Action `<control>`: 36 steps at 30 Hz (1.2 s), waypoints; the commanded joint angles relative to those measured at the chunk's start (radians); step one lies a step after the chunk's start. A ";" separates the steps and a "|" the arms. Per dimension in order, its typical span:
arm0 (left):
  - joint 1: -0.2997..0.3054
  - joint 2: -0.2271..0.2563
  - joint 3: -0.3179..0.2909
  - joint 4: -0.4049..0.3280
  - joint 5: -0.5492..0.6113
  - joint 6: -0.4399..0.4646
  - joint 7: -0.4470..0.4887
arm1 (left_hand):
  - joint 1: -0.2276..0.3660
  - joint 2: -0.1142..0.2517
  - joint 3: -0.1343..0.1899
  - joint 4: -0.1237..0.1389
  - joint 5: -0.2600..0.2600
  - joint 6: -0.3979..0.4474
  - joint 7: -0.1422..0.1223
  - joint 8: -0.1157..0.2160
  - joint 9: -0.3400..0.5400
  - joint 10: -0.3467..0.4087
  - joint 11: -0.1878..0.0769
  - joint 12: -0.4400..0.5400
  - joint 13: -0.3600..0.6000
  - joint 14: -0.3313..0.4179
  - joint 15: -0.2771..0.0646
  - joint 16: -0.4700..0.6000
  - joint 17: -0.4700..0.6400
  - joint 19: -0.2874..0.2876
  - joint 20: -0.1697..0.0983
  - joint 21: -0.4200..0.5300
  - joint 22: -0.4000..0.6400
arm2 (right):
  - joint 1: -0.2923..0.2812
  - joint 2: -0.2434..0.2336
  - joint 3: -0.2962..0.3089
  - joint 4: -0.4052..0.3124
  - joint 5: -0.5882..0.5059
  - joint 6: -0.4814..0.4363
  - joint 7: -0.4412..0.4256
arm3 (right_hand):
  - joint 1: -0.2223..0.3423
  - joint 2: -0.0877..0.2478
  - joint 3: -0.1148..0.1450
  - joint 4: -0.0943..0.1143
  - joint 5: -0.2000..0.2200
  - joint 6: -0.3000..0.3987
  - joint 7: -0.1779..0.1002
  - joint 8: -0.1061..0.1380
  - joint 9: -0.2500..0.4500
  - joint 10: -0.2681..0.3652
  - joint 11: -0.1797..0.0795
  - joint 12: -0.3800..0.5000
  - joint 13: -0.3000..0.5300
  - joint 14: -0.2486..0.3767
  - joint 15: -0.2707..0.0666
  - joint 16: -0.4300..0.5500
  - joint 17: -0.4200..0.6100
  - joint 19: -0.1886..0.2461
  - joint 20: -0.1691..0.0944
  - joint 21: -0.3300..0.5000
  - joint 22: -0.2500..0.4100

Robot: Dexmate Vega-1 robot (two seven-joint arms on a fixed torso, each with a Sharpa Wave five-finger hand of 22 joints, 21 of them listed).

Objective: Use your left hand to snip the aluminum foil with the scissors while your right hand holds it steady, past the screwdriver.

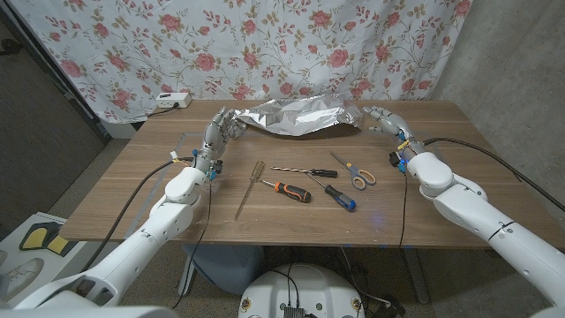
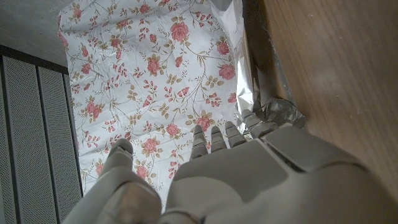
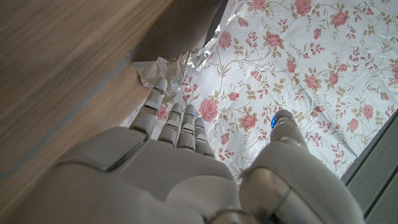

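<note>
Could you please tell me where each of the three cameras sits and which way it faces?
Head view: on the robot's head, looking down at the table; both arms, left hand, right hand.
Left wrist view: along the left hand's palm toward the floral cloth.
Right wrist view: along the right hand's palm, same cloth.
Shared: the aluminum foil.

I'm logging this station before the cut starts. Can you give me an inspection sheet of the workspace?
Surface: wooden table, no damage seen.
Job's things: aluminum foil crumpled at the far edge; scissors lying unheld; screwdriver mid-table.
Clutter: two more screwdrivers, a thin rod.
Hands: left hand and right hand at the foil's ends, fingers apart.
Cables: black cable along the right arm.
Surroundings: floral cloth backdrop, white power strip.
</note>
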 commanded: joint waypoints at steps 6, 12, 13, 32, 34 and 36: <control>-0.009 -0.010 0.018 0.026 0.023 -0.008 -0.001 | 0.009 0.000 -0.004 -0.003 0.002 0.026 0.004 0.010 0.003 0.005 0.004 0.008 0.002 -0.007 0.001 0.003 0.005 -0.005 0.002 -0.003 0.005 | 0.008 -0.073 -0.029 -0.099 -0.089 -0.159 -0.008 | 0.025 0.000 0.008 0.001 -0.005 -0.001 0.020 -0.001 0.000 0.006 -0.005 -0.001 0.002 -0.003 0.000 -0.002 0.000 0.007 -0.002 -0.009 0.004; -0.009 -0.013 0.022 0.027 0.027 -0.007 0.003 | 0.009 0.001 -0.005 -0.003 0.002 0.025 0.003 0.009 0.003 0.004 0.003 0.008 0.002 -0.007 0.000 0.003 0.005 -0.005 0.001 -0.003 0.005 | 0.003 -0.085 -0.034 -0.125 -0.118 -0.197 -0.024 | 0.034 0.001 0.009 0.001 -0.007 0.003 0.021 -0.001 0.000 0.013 -0.008 0.000 0.003 -0.007 -0.001 -0.004 0.000 0.006 0.000 -0.014 0.004; -0.008 -0.013 0.022 0.027 0.027 -0.007 0.003 | 0.009 0.001 -0.005 -0.003 0.002 0.025 0.002 0.008 0.003 0.005 0.004 0.008 0.002 -0.007 0.000 0.003 0.005 -0.005 0.002 -0.003 0.005 | 0.003 -0.087 -0.036 -0.129 -0.126 -0.208 -0.029 | 0.035 0.002 0.009 0.001 -0.007 0.004 0.021 -0.001 0.000 0.014 -0.008 0.000 0.003 -0.006 -0.001 -0.004 0.000 0.008 -0.001 -0.014 0.004; -0.005 -0.017 0.024 0.031 0.022 -0.002 0.007 | 0.011 0.003 -0.007 -0.003 0.002 0.025 0.001 0.007 0.003 0.005 0.000 0.008 0.002 -0.007 0.000 0.004 0.005 -0.006 0.001 -0.004 0.005 | -0.023 -0.135 -0.056 -0.240 -0.248 -0.357 -0.083 | 0.051 -0.002 0.004 0.009 -0.016 0.053 0.024 0.011 0.001 0.064 -0.015 0.015 0.011 0.020 -0.008 0.002 0.003 0.030 -0.012 -0.024 0.007; -0.005 -0.018 0.025 0.034 0.021 -0.002 0.004 | 0.011 0.003 -0.007 -0.003 0.002 0.025 0.001 0.007 0.003 0.005 0.000 0.008 0.002 -0.007 -0.001 0.004 0.005 -0.006 0.000 -0.004 0.005 | -0.025 -0.137 -0.059 -0.247 -0.260 -0.370 -0.085 | 0.051 -0.003 0.002 0.010 -0.017 0.057 0.022 0.012 0.001 0.067 -0.014 0.015 0.011 0.021 -0.009 0.002 0.003 0.031 -0.012 -0.025 0.007; -0.005 -0.016 0.026 0.036 0.021 -0.001 0.001 | 0.011 0.003 -0.007 -0.003 0.002 0.025 0.001 0.006 0.003 0.006 -0.001 0.008 0.002 -0.007 0.000 0.004 0.005 -0.006 0.001 -0.004 0.005 | -0.029 -0.135 -0.058 -0.253 -0.263 -0.382 -0.089 | 0.051 -0.004 0.001 0.011 -0.017 0.061 0.022 0.013 0.001 0.074 -0.018 0.018 0.012 0.021 -0.009 0.001 0.004 0.031 -0.012 -0.027 0.008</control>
